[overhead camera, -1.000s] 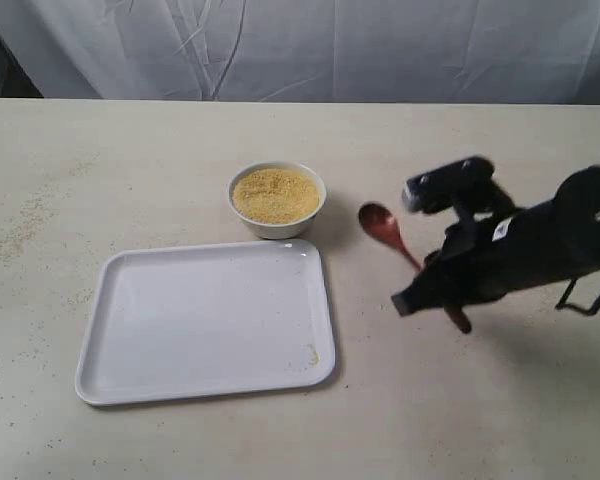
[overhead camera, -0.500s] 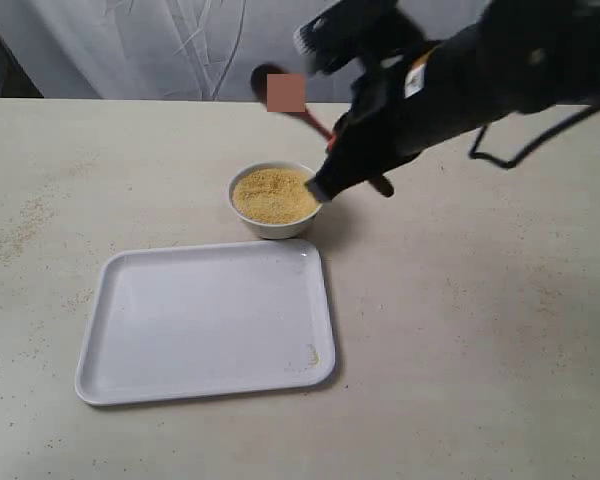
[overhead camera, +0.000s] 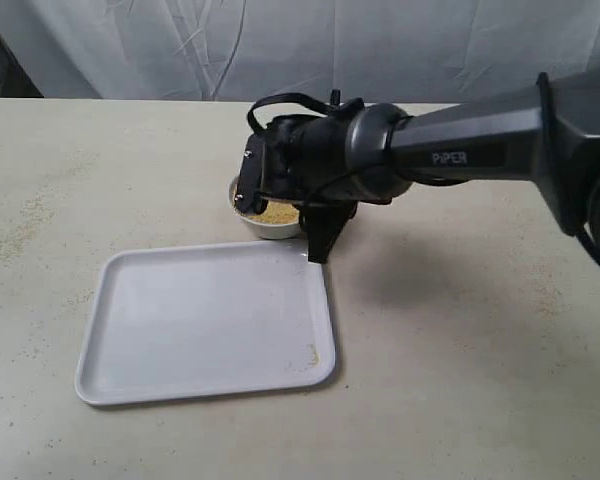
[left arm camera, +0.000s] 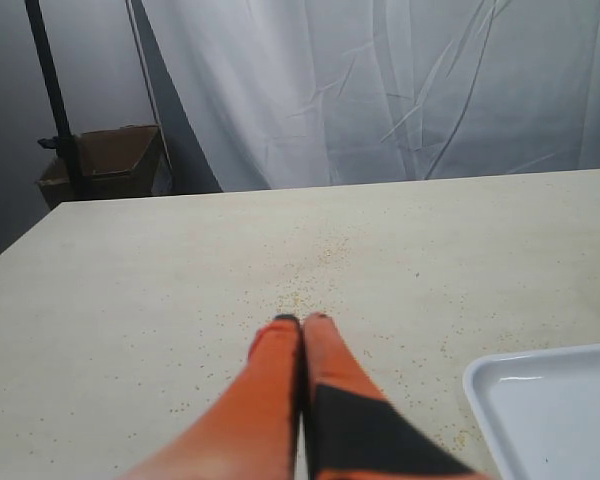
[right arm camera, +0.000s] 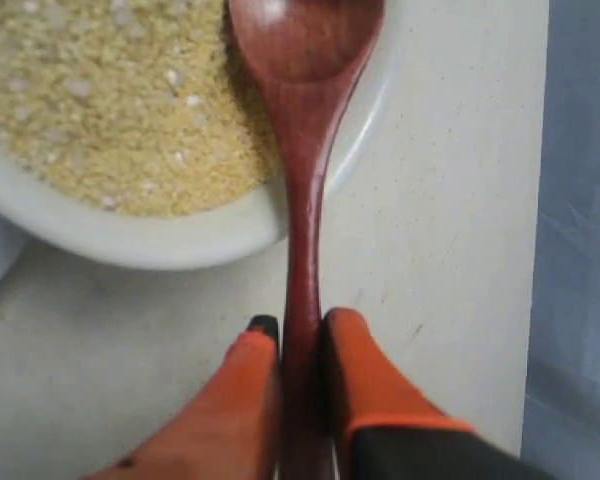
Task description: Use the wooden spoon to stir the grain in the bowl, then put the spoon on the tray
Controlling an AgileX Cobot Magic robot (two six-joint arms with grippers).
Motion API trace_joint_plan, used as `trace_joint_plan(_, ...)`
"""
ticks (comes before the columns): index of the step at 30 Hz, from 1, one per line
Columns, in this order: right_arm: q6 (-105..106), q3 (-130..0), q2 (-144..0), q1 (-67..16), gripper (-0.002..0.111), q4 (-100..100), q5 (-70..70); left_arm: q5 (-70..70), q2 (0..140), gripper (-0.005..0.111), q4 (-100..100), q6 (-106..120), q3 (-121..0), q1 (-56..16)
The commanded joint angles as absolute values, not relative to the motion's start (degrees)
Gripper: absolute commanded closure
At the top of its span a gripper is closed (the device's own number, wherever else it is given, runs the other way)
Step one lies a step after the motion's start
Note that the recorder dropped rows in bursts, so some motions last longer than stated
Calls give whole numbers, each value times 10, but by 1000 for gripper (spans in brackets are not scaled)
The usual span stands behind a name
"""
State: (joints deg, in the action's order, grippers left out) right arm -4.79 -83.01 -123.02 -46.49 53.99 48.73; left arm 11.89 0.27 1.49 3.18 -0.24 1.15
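Observation:
My right gripper [right arm camera: 302, 325] is shut on the slim handle of the wooden spoon [right arm camera: 303, 150]. The spoon's oval head is just above the yellow grain [right arm camera: 120, 110] at the edge of the white bowl [right arm camera: 150, 235]. From the exterior, the black right arm [overhead camera: 330, 165] hangs over the bowl [overhead camera: 270, 225] and hides most of it; a patch of grain [overhead camera: 277, 212] shows, the spoon does not. The white tray [overhead camera: 205, 320] lies just in front of the bowl. My left gripper [left arm camera: 302, 320] is shut on nothing, high over the table left of the tray [left arm camera: 550, 410].
Loose grains are scattered on the beige table [overhead camera: 30, 215] at the left and a few lie in the tray's front right corner [overhead camera: 312, 353]. A white curtain [overhead camera: 300, 45] hangs behind the table. A cardboard box [left arm camera: 105, 165] stands beyond the table's far edge.
The right arm held the spoon right of the bowl, swung it up and leftward, then came over the bowl with the spoon head still above the grain.

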Motion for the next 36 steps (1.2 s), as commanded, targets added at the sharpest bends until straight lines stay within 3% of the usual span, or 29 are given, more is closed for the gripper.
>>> trace_joint_plan(1,-28,-834,-1243,-488,107,557,504,116,0,106,16,31,0,8)
trace_joint_plan(24,-25,-838,-1175,-535,107,613,612,116,0,106,16,31,0,8)
trace_joint_plan(36,-31,-838,-1219,-484,107,626,578,116,0,106,16,31,0,8)
